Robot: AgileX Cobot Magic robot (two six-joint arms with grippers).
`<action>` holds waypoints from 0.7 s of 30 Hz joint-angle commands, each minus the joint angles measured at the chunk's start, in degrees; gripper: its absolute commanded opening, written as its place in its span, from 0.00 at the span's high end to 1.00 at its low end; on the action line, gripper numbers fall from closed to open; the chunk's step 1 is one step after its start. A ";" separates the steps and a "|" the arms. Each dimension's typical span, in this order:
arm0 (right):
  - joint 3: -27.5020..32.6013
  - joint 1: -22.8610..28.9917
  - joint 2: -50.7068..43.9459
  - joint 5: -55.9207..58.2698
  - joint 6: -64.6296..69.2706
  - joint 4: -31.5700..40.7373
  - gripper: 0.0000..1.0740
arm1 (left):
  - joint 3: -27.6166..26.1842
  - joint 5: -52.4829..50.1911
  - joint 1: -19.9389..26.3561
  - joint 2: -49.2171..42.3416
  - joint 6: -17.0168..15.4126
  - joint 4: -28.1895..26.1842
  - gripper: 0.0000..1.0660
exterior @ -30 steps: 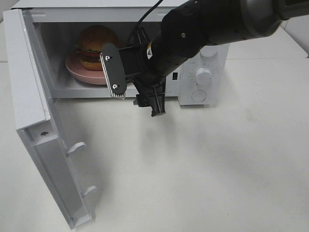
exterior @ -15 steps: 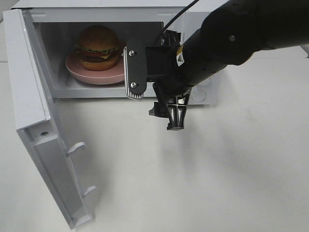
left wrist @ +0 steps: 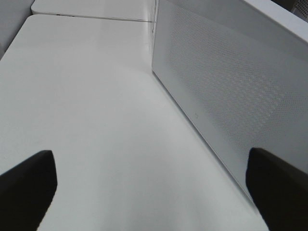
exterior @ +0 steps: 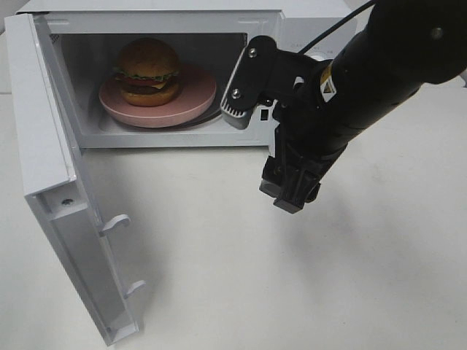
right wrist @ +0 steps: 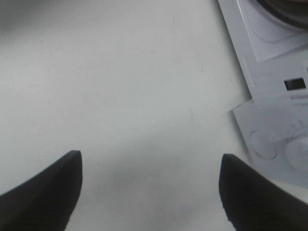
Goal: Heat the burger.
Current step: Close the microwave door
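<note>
Exterior high: the burger (exterior: 148,69), glossy brown bun over green lettuce, sits far left on a plate (exterior: 201,91). The left gripper (left wrist: 151,185) and the right gripper (right wrist: 149,190) are both released.

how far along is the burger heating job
Done: the burger sits on the pink plate inside the microwave. In hand: nothing; the right hand hangs open and empty in front of the microwave. Left: the door stands wide open, so it needs shutting, and then the heating has to be started.
</note>
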 commanded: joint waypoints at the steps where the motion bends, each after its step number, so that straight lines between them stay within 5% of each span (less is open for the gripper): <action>1: 0.29 -0.11 -2.69 5.44 7.62 -0.17 0.29 | 0.11 -0.80 -0.29 -0.86 0.00 -0.06 0.06; 21: 0.29 -0.11 -18.85 31.23 20.00 0.34 0.29 | 0.11 -0.80 -0.29 -0.86 0.00 -0.06 0.06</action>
